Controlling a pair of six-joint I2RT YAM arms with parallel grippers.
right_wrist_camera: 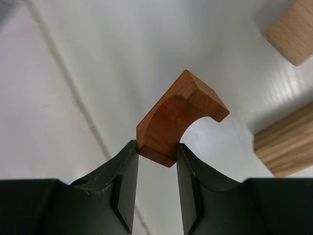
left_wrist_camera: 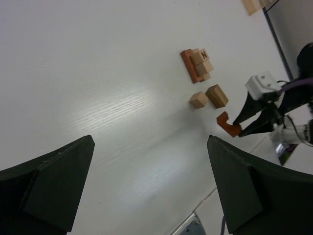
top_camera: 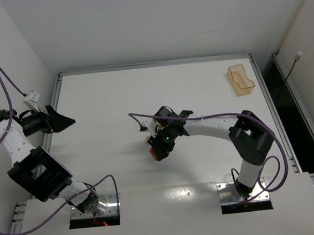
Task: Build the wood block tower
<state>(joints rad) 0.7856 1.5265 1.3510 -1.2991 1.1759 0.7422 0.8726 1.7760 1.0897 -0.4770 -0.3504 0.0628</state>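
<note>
You see a cluster (left_wrist_camera: 198,64): a reddish-orange bar with small tan cubes packed against one side, one marked with a dark letter. A loose tan cube (left_wrist_camera: 198,100) and a tan block (left_wrist_camera: 216,95) lie side by side near the cluster, between it and the reddish-orange arch block (left_wrist_camera: 227,125), which the right gripper (right_wrist_camera: 156,152) pinches by one leg. Another tan piece (left_wrist_camera: 252,5) lies well apart from the cluster.

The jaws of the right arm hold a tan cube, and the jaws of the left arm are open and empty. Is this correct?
No. The jaws of the right arm hold a reddish-orange arch block, not a tan cube, as the right wrist view shows. The rest stands.
</note>
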